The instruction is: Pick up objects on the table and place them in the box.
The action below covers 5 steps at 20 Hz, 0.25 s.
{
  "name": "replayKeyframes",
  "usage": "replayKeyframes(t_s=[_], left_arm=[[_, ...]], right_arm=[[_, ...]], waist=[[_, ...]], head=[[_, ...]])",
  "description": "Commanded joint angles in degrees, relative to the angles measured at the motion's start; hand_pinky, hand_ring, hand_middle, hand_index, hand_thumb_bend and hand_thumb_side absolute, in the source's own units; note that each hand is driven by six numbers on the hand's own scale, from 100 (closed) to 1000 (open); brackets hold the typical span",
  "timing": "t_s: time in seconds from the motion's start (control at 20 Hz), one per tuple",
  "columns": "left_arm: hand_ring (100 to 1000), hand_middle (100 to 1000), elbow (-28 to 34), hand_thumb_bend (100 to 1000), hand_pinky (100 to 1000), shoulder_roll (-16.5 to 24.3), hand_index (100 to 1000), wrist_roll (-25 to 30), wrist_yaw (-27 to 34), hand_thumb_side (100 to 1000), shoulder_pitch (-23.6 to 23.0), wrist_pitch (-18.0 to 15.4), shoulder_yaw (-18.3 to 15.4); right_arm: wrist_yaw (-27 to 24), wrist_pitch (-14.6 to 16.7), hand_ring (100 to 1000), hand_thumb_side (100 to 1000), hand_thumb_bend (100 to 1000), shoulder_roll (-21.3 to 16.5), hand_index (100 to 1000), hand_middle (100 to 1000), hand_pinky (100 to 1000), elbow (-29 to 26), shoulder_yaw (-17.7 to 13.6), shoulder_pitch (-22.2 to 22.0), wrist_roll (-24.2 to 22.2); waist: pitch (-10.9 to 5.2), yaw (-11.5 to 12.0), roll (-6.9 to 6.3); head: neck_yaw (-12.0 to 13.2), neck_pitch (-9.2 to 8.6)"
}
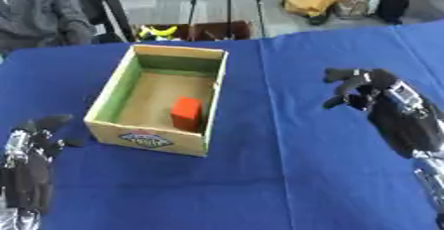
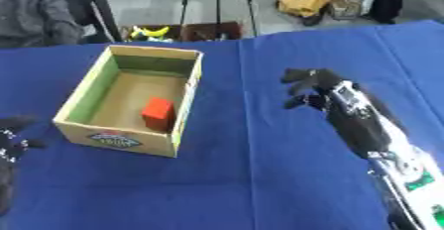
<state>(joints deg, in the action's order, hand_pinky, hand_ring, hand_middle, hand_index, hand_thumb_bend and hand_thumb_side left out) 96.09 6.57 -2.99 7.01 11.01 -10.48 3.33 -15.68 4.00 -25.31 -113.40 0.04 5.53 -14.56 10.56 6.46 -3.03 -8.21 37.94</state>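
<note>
**Block in box; right hand free over cloth**

Obs.: Red block (image 1: 186,113) stands inside the box (image 1: 111,94), against its right wall near the front. No other loose object is visible on the blue cloth (image 1: 260,174).

Right hand (image 1: 357,89) hangs over the cloth to the right of the box, well apart from it, fingers loosely bent and grasping nothing: released. Left hand (image 1: 33,140) hovers near the lower-left edge, just beside the box's front corner, fingers relaxed, empty.

Judgement: the placing looks done and the step in hand is clearing away.

Method notes:
- Keep the right hand high and right of the box, so it does not catch the rim.
- Leave the left hand off the front corner; a nudge could slide the box.
- Check the cloth for further objects before any new reach.
</note>
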Motion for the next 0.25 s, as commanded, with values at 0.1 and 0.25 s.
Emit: replayKeyframes(t_s=[0.1,0.25], left_arm=[[815,644,0.6,100,524,0.6,651,-0.03,0.02,999,0.2,-0.17,-0.34],[815,644,0.63,100,524,0.59,648,-0.03,0.03,1000,0.1,-0.19,-0.3]], right_arm=[[0.82,-0.24,979,927,100,-0.32,604,739,656,-1.2,-0.18,0.47,0.09],[0.98,-0.37,979,925,100,-0.23,590,739,656,-1.2,-0.02,0.4,0.0]], waist=[[-0.83,-0.04,0.07],[-0.88,-0.18,0.04]], head=[[0.39,0.29],[0.58,0.46]])
